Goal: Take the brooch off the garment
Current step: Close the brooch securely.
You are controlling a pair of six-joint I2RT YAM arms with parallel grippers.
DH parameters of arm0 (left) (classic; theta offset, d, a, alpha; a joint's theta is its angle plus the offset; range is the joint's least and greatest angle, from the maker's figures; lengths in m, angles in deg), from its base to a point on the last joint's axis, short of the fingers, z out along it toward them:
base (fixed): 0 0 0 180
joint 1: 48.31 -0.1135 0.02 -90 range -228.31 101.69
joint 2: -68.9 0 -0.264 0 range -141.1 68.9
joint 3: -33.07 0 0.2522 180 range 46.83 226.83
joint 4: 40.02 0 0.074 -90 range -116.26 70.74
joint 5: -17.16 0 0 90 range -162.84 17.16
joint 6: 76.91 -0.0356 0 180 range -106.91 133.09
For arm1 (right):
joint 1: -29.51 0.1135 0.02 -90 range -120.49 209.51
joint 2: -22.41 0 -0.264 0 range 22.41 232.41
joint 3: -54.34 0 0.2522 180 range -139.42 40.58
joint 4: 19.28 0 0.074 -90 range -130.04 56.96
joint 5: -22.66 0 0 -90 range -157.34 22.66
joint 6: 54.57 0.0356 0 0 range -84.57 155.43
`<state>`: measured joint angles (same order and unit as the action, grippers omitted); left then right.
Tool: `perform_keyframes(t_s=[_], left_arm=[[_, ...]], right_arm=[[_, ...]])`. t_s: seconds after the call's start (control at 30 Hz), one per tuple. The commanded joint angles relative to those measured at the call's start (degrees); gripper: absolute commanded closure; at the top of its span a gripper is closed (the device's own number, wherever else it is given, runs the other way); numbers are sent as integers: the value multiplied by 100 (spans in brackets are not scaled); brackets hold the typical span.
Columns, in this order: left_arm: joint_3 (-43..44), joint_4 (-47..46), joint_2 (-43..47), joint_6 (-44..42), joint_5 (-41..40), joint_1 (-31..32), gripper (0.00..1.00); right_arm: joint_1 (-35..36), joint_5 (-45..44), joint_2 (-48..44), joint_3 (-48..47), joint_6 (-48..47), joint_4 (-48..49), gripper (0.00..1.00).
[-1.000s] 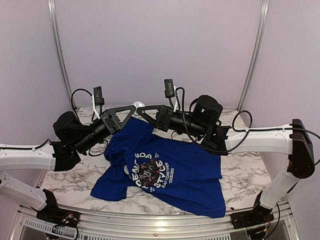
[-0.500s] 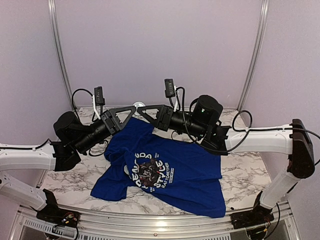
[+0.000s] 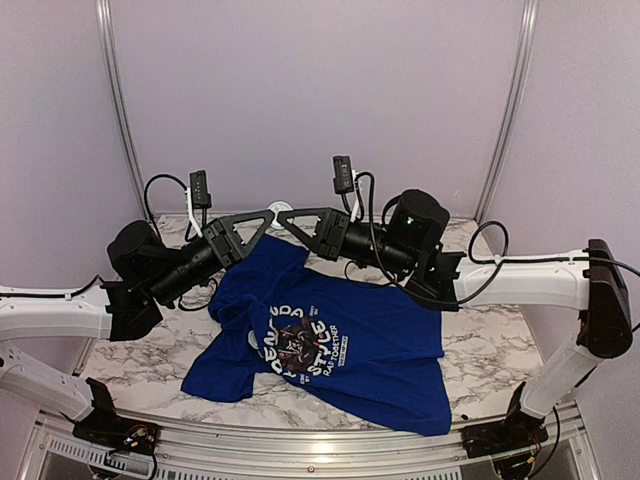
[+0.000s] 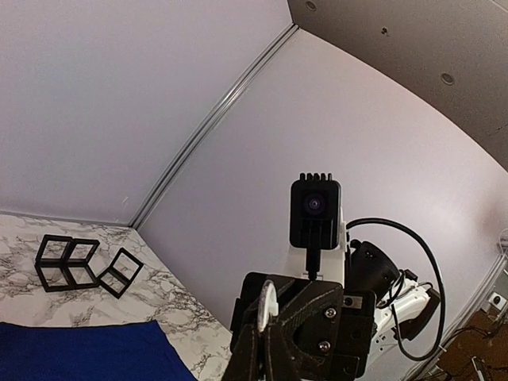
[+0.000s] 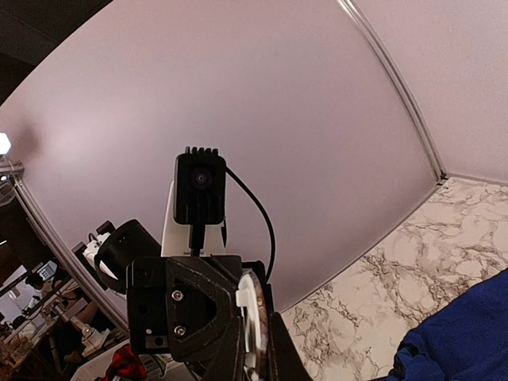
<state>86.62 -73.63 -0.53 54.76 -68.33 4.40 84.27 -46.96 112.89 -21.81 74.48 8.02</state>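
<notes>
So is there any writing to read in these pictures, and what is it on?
"STYLE": white letters on the blue T-shirt, in its chest print.
Arched lettering above that word: creased and too blurred to read.
Small line beneath that word: too small to read.
Elsewhere: nothing readable.

The garment (image 3: pixel 340 345) lies in the middle of the bench (image 3: pixel 130 365), between the two arms. Over its far edge the left claw (image 3: pixel 264 216) and the right claw (image 3: pixel 290 214) meet tip to tip, with the brooch (image 3: pixel 278 209) between them. Wire cubes (image 4: pixel 67 262) stand on the bench beyond the garment, near the wall.
</notes>
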Motion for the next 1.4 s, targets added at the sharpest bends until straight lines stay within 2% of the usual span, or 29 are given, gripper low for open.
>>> perform_keyframes(t_s=[0.0,1.37], left_arm=[[177,0,-58,-133,161,72,100],[241,149,-123,-227,-289,319,100]], right_arm=[[-79,-392,-171,44,32,-52,92],[-80,-962,-176,200,375,371,96]])
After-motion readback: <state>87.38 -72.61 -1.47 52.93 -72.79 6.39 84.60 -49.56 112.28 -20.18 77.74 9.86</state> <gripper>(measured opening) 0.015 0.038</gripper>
